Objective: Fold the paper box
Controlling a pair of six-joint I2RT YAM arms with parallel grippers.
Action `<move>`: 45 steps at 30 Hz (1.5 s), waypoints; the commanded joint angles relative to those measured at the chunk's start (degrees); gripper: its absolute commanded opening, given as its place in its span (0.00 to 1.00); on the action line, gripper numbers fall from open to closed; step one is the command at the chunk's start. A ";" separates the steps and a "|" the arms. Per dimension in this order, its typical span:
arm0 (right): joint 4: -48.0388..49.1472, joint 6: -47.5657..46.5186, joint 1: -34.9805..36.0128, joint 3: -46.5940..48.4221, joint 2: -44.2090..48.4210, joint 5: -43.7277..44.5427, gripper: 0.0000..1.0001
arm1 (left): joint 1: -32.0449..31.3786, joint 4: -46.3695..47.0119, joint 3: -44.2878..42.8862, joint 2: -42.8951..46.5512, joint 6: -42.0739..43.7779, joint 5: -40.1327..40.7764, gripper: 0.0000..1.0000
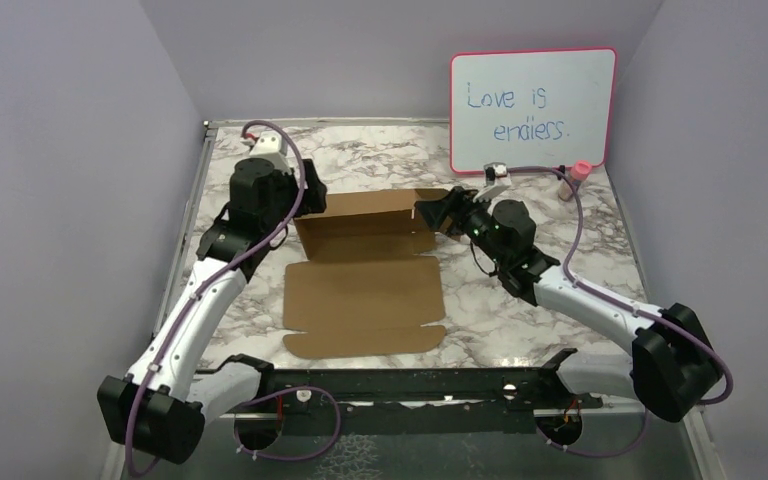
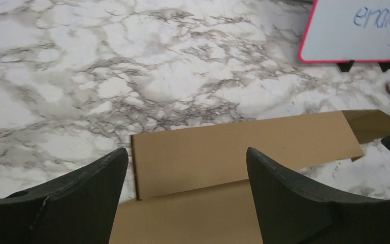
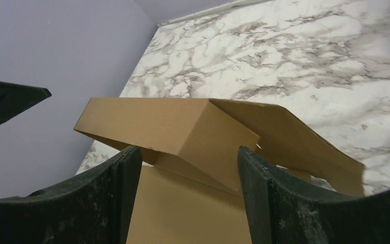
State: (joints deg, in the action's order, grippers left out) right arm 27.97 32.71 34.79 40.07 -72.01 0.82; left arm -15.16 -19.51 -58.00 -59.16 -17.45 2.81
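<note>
Marble table (image 1: 520, 310), paper box (image 1: 365, 290); L gripper (image 2: 187, 151), R gripper (image 3: 189, 150) open

We note left arm (image 1: 210, 290) and right arm (image 1: 590, 300) extended forward and inward, left gripper (image 2: 188, 152) and right gripper (image 3: 190, 150) both gaping.

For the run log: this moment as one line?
paper box: far end partly folded up, near part flat | left pincer: open, at far-left corner | right pincer: open, facing far-right flap
</note>
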 commanded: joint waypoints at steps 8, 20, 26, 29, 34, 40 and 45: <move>6.01 4.34 -0.24 -13.90 6.44 8.72 0.71 | -17.72 -0.71 -11.06 -13.65 0.81 8.93 0.87; 22.43 11.76 -0.24 -20.14 -10.20 13.47 0.66 | -22.28 4.33 -14.66 -22.52 1.79 10.23 0.90; 29.74 12.42 -0.22 -19.17 -19.58 13.92 0.60 | -22.28 5.96 -14.47 -25.56 2.32 9.29 0.90; 32.62 12.81 -0.23 -18.37 -23.53 13.08 0.56 | -22.28 6.22 -14.11 -26.21 2.33 8.93 0.90; 37.55 12.82 -0.11 -17.40 -28.88 11.99 0.53 | -22.28 7.06 -12.84 -26.62 2.10 8.39 0.89; 42.64 11.15 -0.16 -15.37 -33.88 9.57 0.42 | -22.24 7.33 -11.56 -27.40 1.57 6.93 0.88; 43.01 7.55 -0.11 -14.26 -34.36 8.13 0.25 | -22.28 7.42 -10.87 -27.07 1.19 6.41 0.87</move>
State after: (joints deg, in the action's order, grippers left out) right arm 66.83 43.55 34.76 24.40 -105.82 10.50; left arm -37.36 -12.71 -70.04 -86.11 -15.79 10.94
